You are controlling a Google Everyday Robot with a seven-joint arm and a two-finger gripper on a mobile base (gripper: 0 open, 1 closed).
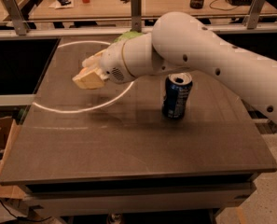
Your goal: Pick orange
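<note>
One blue soda can [177, 97] stands upright on the dark matte tabletop [128, 143], just right of a bright ring of light [72, 111]. My tan-padded gripper [89, 77] hangs inside that ring; it is closed. The small round orange is hidden from me, perhaps behind the arm. A cluttered wooden desk [175, 3] crosses the room behind.

Gripper [88, 77] over table [128, 148], left side; can [176, 97] to its right.
</note>
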